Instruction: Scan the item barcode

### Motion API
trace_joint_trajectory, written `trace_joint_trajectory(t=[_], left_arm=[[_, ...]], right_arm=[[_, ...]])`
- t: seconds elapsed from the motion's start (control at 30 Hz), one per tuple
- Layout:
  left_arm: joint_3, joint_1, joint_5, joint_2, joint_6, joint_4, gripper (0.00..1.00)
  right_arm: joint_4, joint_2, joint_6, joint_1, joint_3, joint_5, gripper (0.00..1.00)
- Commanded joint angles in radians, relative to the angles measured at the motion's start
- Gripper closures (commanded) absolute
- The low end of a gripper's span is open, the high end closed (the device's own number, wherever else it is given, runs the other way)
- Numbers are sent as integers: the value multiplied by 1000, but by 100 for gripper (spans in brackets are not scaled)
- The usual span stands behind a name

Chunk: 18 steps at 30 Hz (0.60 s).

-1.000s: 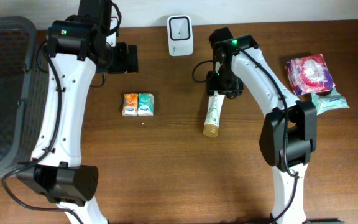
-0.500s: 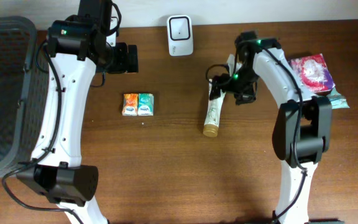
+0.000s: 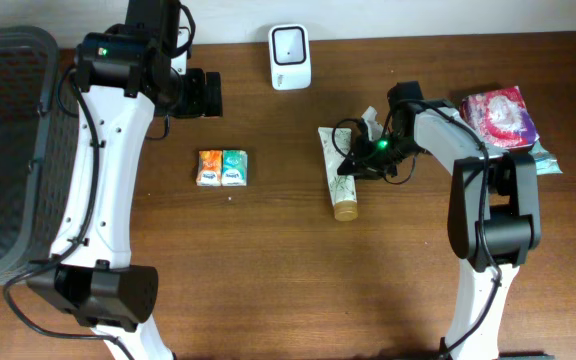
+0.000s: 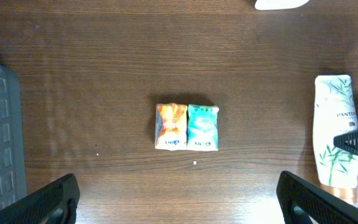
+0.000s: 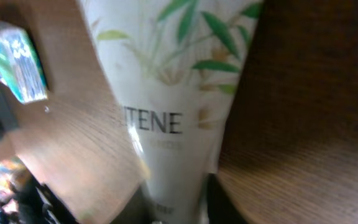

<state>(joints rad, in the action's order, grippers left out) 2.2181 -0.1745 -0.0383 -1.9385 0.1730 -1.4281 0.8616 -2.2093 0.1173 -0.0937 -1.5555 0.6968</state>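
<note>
A white shampoo tube with green leaf print and a tan cap lies at the table's middle; it also fills the right wrist view. My right gripper reaches it from the right and is shut on the tube's middle, with dark fingers on both sides. The white barcode scanner stands at the back edge. My left gripper hangs open high above the table, and its fingers frame bare wood. The tube shows at the right of that view.
An orange and a teal tissue pack lie side by side left of the tube, and show too in the left wrist view. A dark grey basket fills the left edge. A pink bag and a teal packet lie at far right.
My right gripper swung out to the right, came back low at the tube's middle and shut on it. The tube's flat end shifted left. The left arm stayed put.
</note>
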Motion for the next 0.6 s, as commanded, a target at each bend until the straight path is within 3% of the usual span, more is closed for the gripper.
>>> trace_joint_trajectory(t=[0.0, 0.1, 0.13, 0.23, 0.4, 0.5, 0.57], left_arm=[[8, 5, -7, 3, -2, 1, 1], [8, 5, -7, 3, -2, 1, 1], [8, 5, -7, 3, -2, 1, 1], [8, 5, -7, 3, -2, 1, 1], [8, 5, -7, 3, -2, 1, 1], [8, 5, -7, 3, -2, 1, 1], [8, 5, -7, 3, -2, 1, 1]], right_arm=[[80, -10, -5, -4, -53, -36, 96], [275, -9, -5, -6, -212, -192, 95], [356, -9, -5, -8, -280, -270, 89], [541, -9, -5, -31, -447, -486, 48], [563, -9, -5, -124, -468, -560, 47], [546, -9, 139, -230, -455, -790, 48], [502, -10, 173, -283, -440, -814, 52]])
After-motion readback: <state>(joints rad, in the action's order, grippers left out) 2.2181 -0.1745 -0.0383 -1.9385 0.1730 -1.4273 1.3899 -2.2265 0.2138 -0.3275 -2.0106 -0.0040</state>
